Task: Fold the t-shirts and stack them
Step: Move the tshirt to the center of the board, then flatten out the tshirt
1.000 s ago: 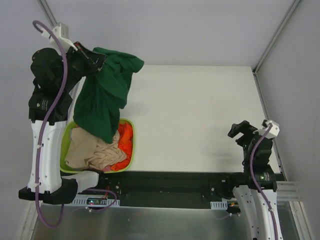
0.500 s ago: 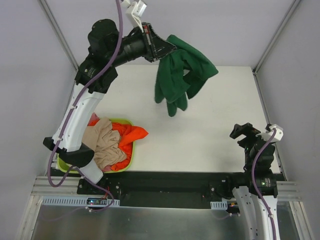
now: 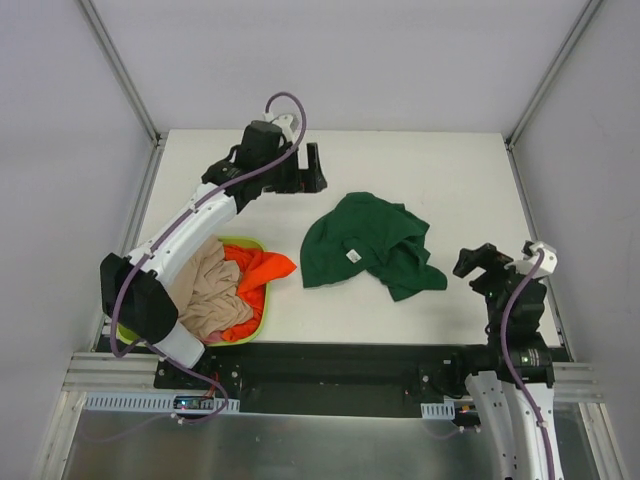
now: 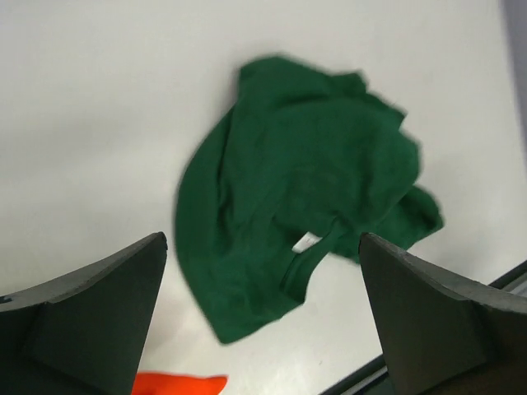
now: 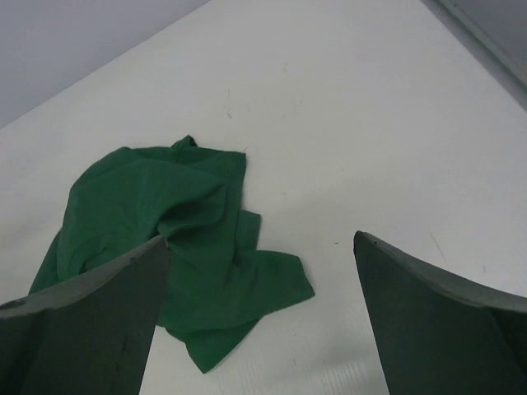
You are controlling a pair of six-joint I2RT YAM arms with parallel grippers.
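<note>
A dark green t-shirt (image 3: 372, 243) lies crumpled on the white table, right of centre, with its white neck label (image 3: 353, 256) facing up. My left gripper (image 3: 311, 170) hovers open over the table's far side, just left of and beyond the shirt, holding nothing. In the left wrist view the green shirt (image 4: 305, 197) lies loose on the table below the spread fingers (image 4: 90, 321). My right gripper (image 3: 474, 262) stands open near the shirt's right edge, clear of it. The right wrist view has the shirt (image 5: 156, 239) ahead and to the left. Orange (image 3: 262, 272) and beige (image 3: 205, 295) t-shirts lie heaped in the basket.
The lime-green plastic basket (image 3: 243, 241) stands at the table's near left, the orange shirt spilling over its right rim. A black rail (image 3: 340, 360) runs along the near edge. Metal frame posts (image 3: 545, 90) and grey walls close in the table's sides and back.
The left arm swung the green shirt from above the basket out over the table, then opened and let it go. The shirt now lies on the table. The right arm barely moved.
</note>
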